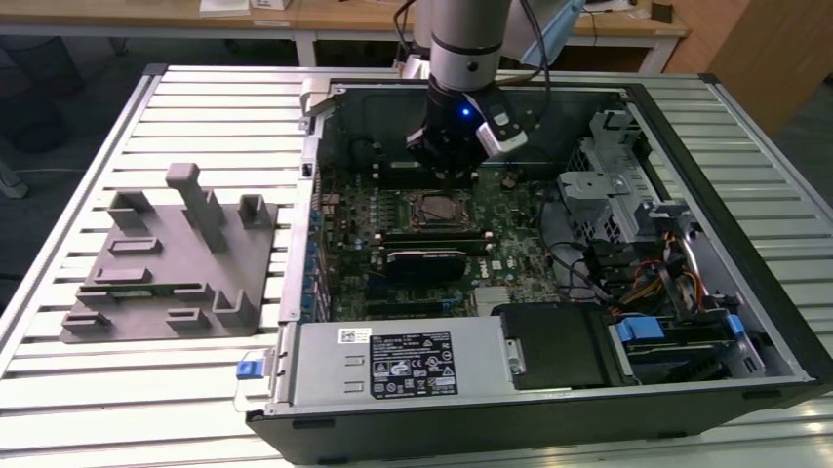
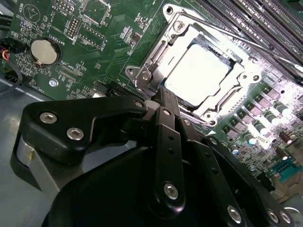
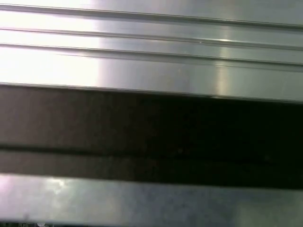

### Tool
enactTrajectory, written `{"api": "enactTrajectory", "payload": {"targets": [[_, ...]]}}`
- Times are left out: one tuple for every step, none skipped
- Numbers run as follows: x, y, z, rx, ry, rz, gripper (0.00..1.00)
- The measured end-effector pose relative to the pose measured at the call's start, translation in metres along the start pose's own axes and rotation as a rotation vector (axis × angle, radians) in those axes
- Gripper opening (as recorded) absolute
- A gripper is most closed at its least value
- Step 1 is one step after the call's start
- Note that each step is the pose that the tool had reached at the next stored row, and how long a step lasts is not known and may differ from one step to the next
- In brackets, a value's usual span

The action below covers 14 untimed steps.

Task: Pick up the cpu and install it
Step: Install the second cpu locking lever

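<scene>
The cpu point(image 2: 199, 71), a pale silver square, lies flat inside the metal-framed motherboard socket point(image 2: 156, 61), whose frame surrounds it. In the exterior view the cpu point(image 1: 436, 207) sits mid-board in the open computer case. My gripper point(image 1: 450, 177) hangs just above the socket's far edge. In the second wrist view the black fingers point(image 2: 163, 106) meet at one tip beside the socket frame, shut with nothing between them. They do not touch the cpu.
A grey moulded tray point(image 1: 170, 263) lies on the slatted table at the exterior view's left. Inside the case are memory slots point(image 1: 430, 239), a power supply point(image 1: 390, 361), a drive cage point(image 1: 612, 185) and loose cables point(image 1: 651, 283). Case walls point(image 1: 312, 195) ring the board.
</scene>
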<state>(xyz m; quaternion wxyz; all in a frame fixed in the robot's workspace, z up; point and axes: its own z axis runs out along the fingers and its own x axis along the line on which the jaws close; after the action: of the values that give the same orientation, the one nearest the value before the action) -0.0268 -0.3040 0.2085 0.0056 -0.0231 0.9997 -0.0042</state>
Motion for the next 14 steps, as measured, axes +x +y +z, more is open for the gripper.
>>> {"api": "enactTrajectory", "payload": {"targets": [[0.0, -0.0004, 0.0, 0.0, 0.0, 0.0, 0.11], [0.0, -0.0009, 0.0, 0.0, 0.0, 0.0, 0.11], [0.0, -0.0017, 0.0, 0.0001, 0.0001, 0.0, 0.11], [0.0001, -0.0026, 0.0, 0.0001, 0.0001, 0.0, 0.11], [0.0001, -0.0035, 0.0001, 0.0, 0.0, 0.0, 0.11], [0.0001, -0.0043, 0.0001, 0.0001, 0.0, 0.0, 0.11], [0.0002, -0.0049, 0.0001, 0.0, 0.0, 0.0, 0.11], [0.0002, -0.0056, 0.0001, 0.0, 0.0, 0.0, 0.11], [0.0002, -0.0062, 0.0001, 0.0, 0.0, 0.0, 0.11], [0.0002, -0.0068, 0.0001, 0.0, 0.0, 0.0, 0.11], [0.0003, -0.0077, 0.0002, 0.0, 0.0, 0.0, 0.11], [0.0003, -0.0085, 0.0002, 0.0, 0.0, 0.0, 0.11], [0.0004, -0.0092, 0.0002, 0.0, 0.0, 0.0, 0.11], [0.0004, -0.01, 0.0002, 0.0, 0.0, 0.0, 0.11]]}}
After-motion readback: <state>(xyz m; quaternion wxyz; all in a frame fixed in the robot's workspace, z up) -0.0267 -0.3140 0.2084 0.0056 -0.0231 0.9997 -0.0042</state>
